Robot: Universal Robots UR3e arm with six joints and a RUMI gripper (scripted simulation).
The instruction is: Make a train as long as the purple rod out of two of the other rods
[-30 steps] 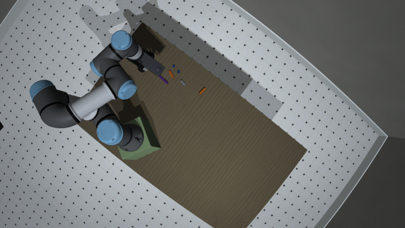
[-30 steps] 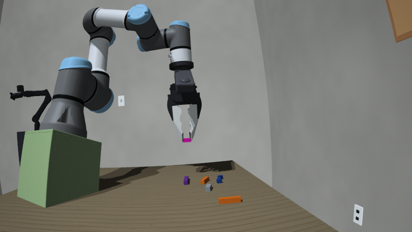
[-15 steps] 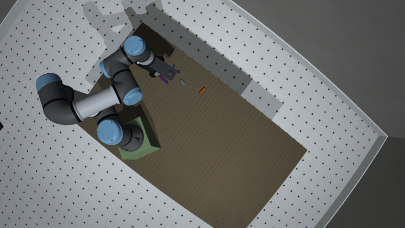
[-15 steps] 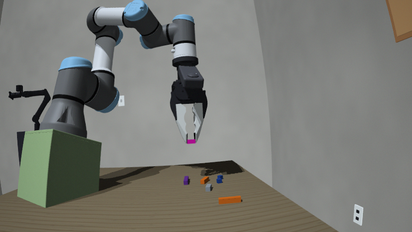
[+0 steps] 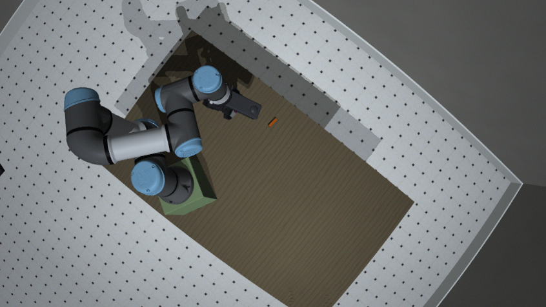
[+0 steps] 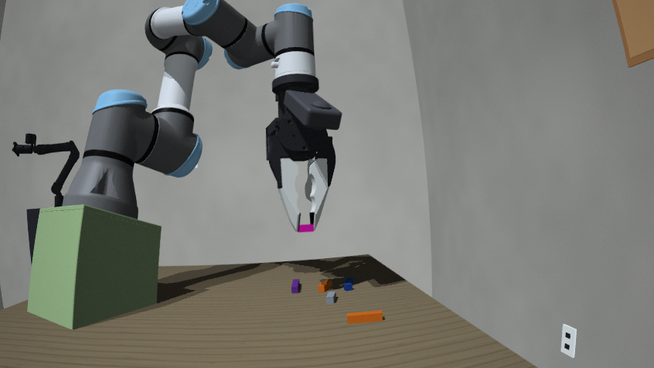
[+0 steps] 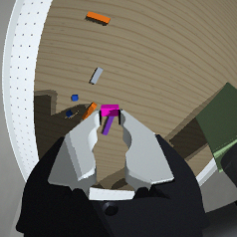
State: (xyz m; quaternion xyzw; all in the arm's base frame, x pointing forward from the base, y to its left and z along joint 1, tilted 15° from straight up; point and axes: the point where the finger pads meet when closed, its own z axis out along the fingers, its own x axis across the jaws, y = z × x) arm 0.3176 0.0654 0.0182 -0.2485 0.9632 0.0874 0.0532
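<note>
My gripper (image 6: pixel 305 225) is shut on a short magenta rod (image 6: pixel 305 227) and holds it high above the wooden table; the rod also shows between the fingertips in the wrist view (image 7: pixel 110 109). Below it on the table lie the purple rod (image 6: pixel 295 286), partly hidden behind the magenta rod in the wrist view (image 7: pixel 107 126), an orange rod (image 6: pixel 325 285) beside it, two small blue rods (image 6: pixel 348 284), a grey rod (image 6: pixel 331 298) and a second, longer-looking orange rod (image 6: pixel 364 316) lying apart. In the overhead view the gripper (image 5: pixel 233 110) hides most rods; only the far orange rod (image 5: pixel 272 122) shows.
The arm's green base block (image 6: pixel 91 263) stands at the left of the table. Grey walls close the table's back and right sides. The white perforated floor (image 5: pixel 419 126) surrounds the table.
</note>
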